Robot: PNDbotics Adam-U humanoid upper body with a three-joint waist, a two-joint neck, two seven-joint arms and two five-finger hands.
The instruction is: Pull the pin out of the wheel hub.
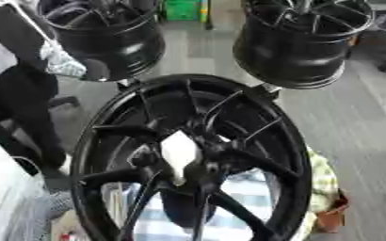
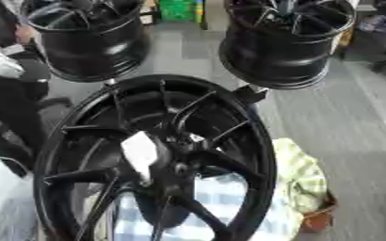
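left eye view: a big black wheel hub (image 1: 192, 160) fills the middle, its thin spokes meeting at the centre, where a white pin-like piece (image 1: 180, 155) sits. neither robot hand shows, so i cannot tell how the fingers are set. right eye view: two more black wheels (image 2: 283, 40) stand behind, and a yellow-green cloth (image 2: 299, 176) lies past the hub's right rim.

A workshop or garage is indicated by black wheel rims (image 1: 192, 160) mounted on stands, a grey floor (image 1: 344, 122), and a green crate (image 1: 180, 9).
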